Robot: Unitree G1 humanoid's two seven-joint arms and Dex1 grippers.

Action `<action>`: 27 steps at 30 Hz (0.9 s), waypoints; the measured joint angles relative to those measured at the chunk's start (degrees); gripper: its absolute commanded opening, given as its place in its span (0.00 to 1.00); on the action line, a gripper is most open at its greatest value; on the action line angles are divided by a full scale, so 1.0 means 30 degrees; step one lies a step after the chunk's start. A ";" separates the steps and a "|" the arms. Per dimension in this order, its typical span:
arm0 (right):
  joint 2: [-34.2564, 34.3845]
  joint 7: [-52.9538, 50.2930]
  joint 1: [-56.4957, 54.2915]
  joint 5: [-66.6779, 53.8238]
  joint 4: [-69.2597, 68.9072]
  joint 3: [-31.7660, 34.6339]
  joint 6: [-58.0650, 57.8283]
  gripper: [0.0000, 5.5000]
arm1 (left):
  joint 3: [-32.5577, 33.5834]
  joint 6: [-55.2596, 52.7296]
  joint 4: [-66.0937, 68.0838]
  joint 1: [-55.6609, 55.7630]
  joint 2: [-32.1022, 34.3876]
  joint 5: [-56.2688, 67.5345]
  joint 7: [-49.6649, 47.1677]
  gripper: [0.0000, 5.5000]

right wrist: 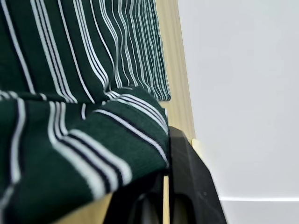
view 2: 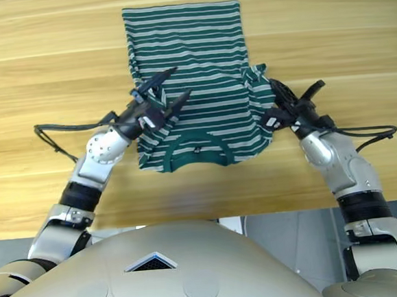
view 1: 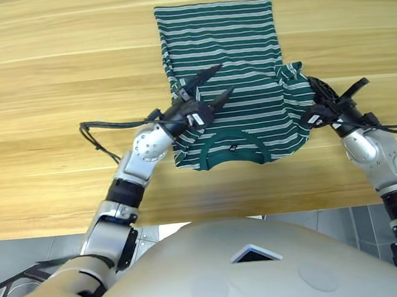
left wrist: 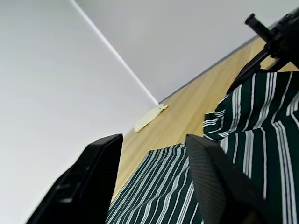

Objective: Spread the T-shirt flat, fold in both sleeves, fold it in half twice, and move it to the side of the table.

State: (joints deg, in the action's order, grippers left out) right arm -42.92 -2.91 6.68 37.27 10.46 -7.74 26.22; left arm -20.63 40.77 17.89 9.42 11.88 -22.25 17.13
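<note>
T-shirt, green with white stripes, lies on the wooden table, roughly centred in front of the robot. Collar is at the near edge, hem at the far side. Body is mostly flat, hem edge straight. The sleeve on the robot's left looks tucked in, with some wrinkling along that edge. Right sleeve is bunched into a raised lump beside the body, not flat. Left gripper hovers over the left chest area just above the collar, pointing toward the far side. Its two fingers are spread with nothing between them; the left wrist view shows striped fabric through the gap. Right gripper is at the shirt's right edge, right at the bunched sleeve. Its fingers are closed. Sleeve fabric is pinched between the fingertips. A black cable loops from the left wrist over the table, clear of the shirt.
</note>
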 measured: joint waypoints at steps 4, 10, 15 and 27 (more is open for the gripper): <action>0.0721 0.1124 0.0049 -0.0057 -0.1090 -0.1251 0.0466 0.00 | -0.0959 0.0025 0.0658 0.0544 -0.0538 -0.1153 -0.0754 0.46; 0.1273 0.1906 0.0050 -0.0056 -0.1254 -0.1954 0.0536 0.00 | -0.0979 0.0023 0.0772 0.0362 0.0017 -0.1133 -0.1169 0.46; 0.1187 0.2275 0.0041 -0.0049 -0.1259 -0.1961 0.0480 0.08 | -0.0915 -0.0008 0.0771 0.0031 0.0254 -0.1077 -0.1549 0.46; 0.1321 0.2901 0.0292 -0.1593 -0.2630 -0.1794 0.1393 0.44 | -0.0465 -0.0324 0.1038 -0.0136 0.0370 -0.0719 -0.2152 0.46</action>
State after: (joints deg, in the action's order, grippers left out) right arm -38.95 5.79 7.55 32.49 2.57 -13.12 30.40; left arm -22.02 39.80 21.00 9.01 13.00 -24.41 10.67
